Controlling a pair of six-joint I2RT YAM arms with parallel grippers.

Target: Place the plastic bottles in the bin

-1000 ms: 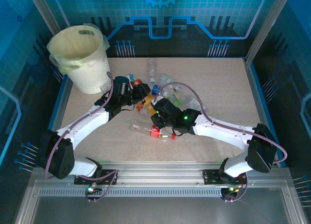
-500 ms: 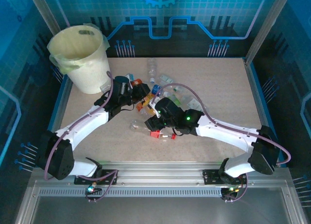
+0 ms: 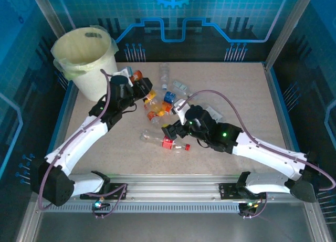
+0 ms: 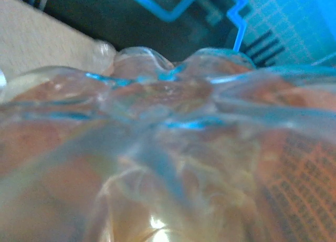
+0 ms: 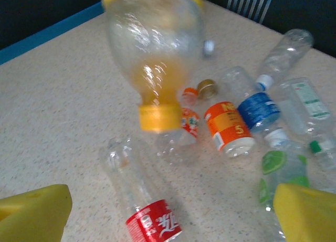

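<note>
My left gripper (image 3: 131, 83) is shut on a crushed clear bottle with an orange label (image 3: 139, 79), held in the air just right of the bin (image 3: 86, 61), a cream-white bucket lined with a pale bag. That bottle (image 4: 168, 147) presses against the left wrist camera and hides the fingers. In the right wrist view it hangs cap-down (image 5: 153, 58). My right gripper (image 3: 172, 130) (image 5: 169, 213) is open, its yellow fingertips (image 5: 37, 213) either side of a red-label bottle (image 5: 137, 197) (image 3: 164, 141) lying on the table.
Several more bottles lie in a cluster at mid-table: orange-label (image 5: 227, 127), blue-label (image 5: 257, 108), green-label (image 5: 281, 171) and clear ones (image 3: 181, 85). A raised blue rim (image 3: 67, 108) edges the speckled tabletop (image 3: 247, 100).
My left arm has lifted the orange-label bottle out of the pile and carried it up and left toward the bin. My right arm has risen, its gripper staying over the red-label bottle.
</note>
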